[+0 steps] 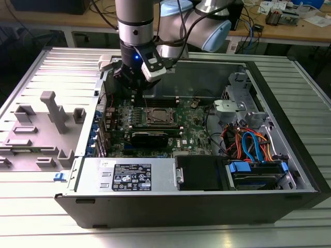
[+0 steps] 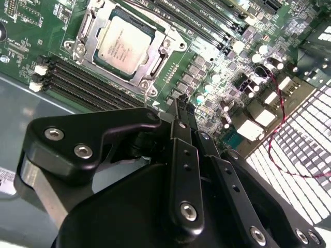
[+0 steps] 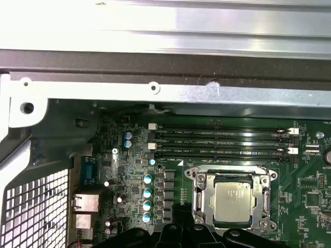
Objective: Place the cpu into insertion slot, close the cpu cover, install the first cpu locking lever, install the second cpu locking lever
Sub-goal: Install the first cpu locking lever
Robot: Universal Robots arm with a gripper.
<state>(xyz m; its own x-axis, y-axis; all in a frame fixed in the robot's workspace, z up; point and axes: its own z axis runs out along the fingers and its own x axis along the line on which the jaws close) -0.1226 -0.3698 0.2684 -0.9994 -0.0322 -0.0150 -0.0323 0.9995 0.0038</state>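
The cpu (image 1: 159,117) (image 2: 124,44) (image 3: 234,200), a small silvery-tan square, lies flat in the socket on the green motherboard (image 1: 192,123). The cpu cover (image 2: 151,63) (image 3: 232,173), a silvery frame, lies down around it with the chip showing through its window. A thin metal lever stands raised at the socket's left side; whether the other is latched is unclear. My gripper (image 1: 138,91) (image 2: 181,107) hangs above the board, beside the socket on the exterior view's left and towards the case's rear wall. Its black fingers (image 2: 184,155) are shut with nothing between them.
Empty black memory slots (image 3: 222,142) (image 2: 88,85) run beside the socket. A long black card (image 1: 149,137) lies in front of it. A silver power supply (image 1: 129,178), a drive bay with blue and orange cables (image 1: 253,144) and the case walls (image 1: 207,70) hem the board in. Grey fixtures (image 1: 51,113) stand outside.
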